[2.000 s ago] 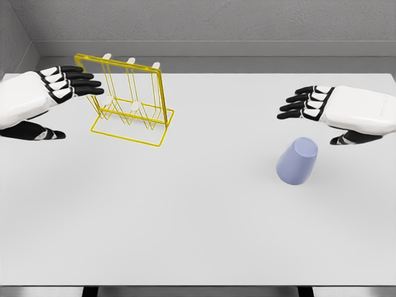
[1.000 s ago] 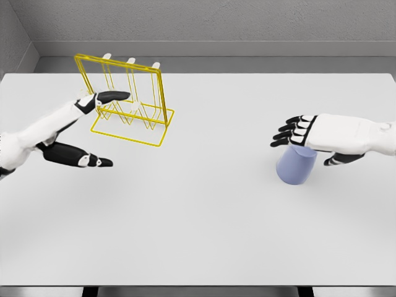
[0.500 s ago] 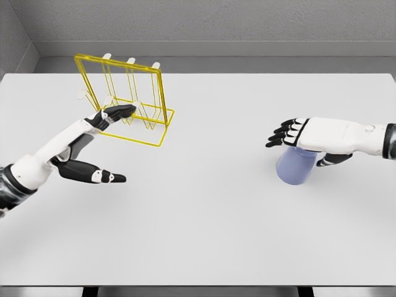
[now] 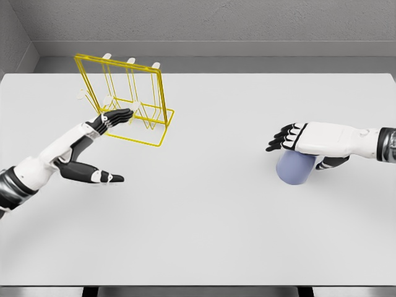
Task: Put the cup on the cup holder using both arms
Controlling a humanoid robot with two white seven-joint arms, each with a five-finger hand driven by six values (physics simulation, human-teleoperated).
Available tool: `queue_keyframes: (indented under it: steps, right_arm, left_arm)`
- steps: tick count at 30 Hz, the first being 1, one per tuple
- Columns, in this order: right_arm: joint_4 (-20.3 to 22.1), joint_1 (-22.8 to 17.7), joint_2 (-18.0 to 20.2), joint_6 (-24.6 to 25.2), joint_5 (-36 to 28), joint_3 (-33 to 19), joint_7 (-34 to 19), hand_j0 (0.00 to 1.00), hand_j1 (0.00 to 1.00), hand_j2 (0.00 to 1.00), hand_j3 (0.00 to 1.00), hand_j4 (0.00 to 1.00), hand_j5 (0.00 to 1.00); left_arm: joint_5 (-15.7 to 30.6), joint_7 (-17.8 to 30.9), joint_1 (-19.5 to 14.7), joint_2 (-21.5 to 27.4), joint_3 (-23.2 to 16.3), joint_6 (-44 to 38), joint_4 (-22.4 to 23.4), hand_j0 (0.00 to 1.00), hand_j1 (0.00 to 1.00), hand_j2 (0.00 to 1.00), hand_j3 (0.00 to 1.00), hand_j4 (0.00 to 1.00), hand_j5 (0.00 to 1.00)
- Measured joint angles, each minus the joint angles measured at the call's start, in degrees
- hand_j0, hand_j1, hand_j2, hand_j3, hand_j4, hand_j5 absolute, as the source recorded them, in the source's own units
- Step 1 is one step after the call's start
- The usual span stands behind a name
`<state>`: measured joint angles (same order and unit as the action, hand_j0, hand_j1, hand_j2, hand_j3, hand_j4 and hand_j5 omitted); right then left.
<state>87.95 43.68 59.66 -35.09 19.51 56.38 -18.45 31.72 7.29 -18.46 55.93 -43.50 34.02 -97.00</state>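
The white table (image 4: 204, 223) carries the yellow wire cup holder (image 4: 127, 99) at the far left and the pale blue cup (image 4: 294, 167) at the right, well apart from it. The right hand (image 4: 300, 139) lies over the cup's top, fingers stretched and not yet closed around it, thumb at the cup's right side. The left hand (image 4: 86, 148) is spread open, fingertips at the holder's base. I think the cup may tip or roll away if the palm pushes before the fingers close. Compared with half a second ago, the right hand sits slightly lower on the cup, and the left hand has hardly moved
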Motion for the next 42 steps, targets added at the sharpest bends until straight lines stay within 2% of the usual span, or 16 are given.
queue_keyframes:
  steps: [14,20,21,23,26,34,42]
  right_arm:
    - [0.2,0.1,0.7,0.0,0.3,0.0,-0.1,0.99,0.99,0.99,0.99,0.99,0.99]
    - [0.3,0.3,0.4,0.0,0.6,0.8,-0.4,0.89,0.89,0.89,0.89,0.89,0.89]
    - [0.3,0.4,0.4,0.0,0.7,0.9,-0.4,0.81,0.81,0.81,0.81,0.81,0.81]
    - [0.2,0.4,0.4,0.1,1.1,1.1,-0.3,0.77,0.77,0.77,0.77,0.77,0.77]
    - [0.2,0.4,0.5,0.2,0.8,1.1,-0.4,0.72,0.72,0.72,0.72,0.72,0.72]
    - [0.1,0.8,0.7,0.2,1.4,1.0,-0.4,0.65,0.65,0.65,0.65,0.65,0.65]
    - [0.9,1.2,1.1,0.0,1.9,0.5,-0.6,0.57,0.57,0.57,0.57,0.57,0.57]
  left_arm:
    - [-1.1,0.0,-2.0,-1.2,-4.4,-8.6,0.7,1.00,1.00,1.00,1.00,1.00,1.00]
    - [-1.2,0.0,-2.5,-3.4,-5.2,-9.5,1.0,1.00,1.00,1.00,1.00,1.00,1.00]
    - [-1.1,0.0,-2.5,-3.5,-5.5,-9.5,1.1,1.00,1.00,1.00,1.00,1.00,1.00]
    - [-0.6,0.0,-2.5,-3.7,-6.0,-10.8,1.1,1.00,1.00,1.00,1.00,1.00,1.00]
    - [1.3,0.0,-2.5,-4.1,-6.4,-12.5,1.1,1.00,1.00,1.00,1.00,1.00,1.00]
    - [10.4,0.0,-3.4,-7.8,-6.5,-16.1,1.1,1.00,1.00,1.00,1.00,1.00,1.00]
    - [14.2,0.0,-3.4,-8.9,-6.9,-18.9,1.0,1.00,1.00,1.00,1.00,1.00,1.00]
